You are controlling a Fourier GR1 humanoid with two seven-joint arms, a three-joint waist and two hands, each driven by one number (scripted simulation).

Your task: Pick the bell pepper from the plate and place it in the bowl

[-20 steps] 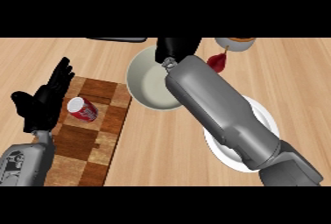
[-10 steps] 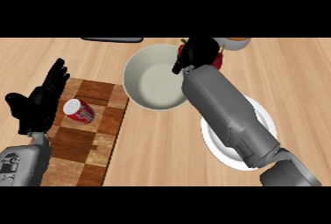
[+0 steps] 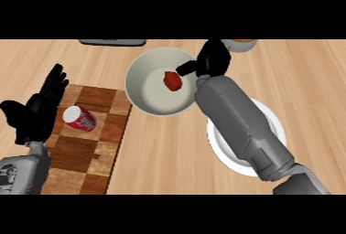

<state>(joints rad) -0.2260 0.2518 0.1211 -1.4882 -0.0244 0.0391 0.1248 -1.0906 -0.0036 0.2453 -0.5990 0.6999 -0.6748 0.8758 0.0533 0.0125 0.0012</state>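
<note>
Head view: the right hand hangs over the far right rim of the bowl, its grey forearm running back across the plate toward the near right. The red pepper lies inside the bowl, right of its middle and just left of the hand. One dark digit juts left from the hand toward the pepper and ends just beside it; whether it touches cannot be told. The other fingers are bunched above the rim, and how far they are spread cannot be told from here. Nothing shows in the hand's hold.

The white plate lies on the counter, near and right of the bowl, mostly covered by the forearm. A chequered board lies at the left, well apart from the bowl's near rim but close to its left edge. A red can rests tilted on the board. The left hand shows at the left edge, fingers straight and pointing far, holding nothing. A dark object and a small cup sit at the far edge.
</note>
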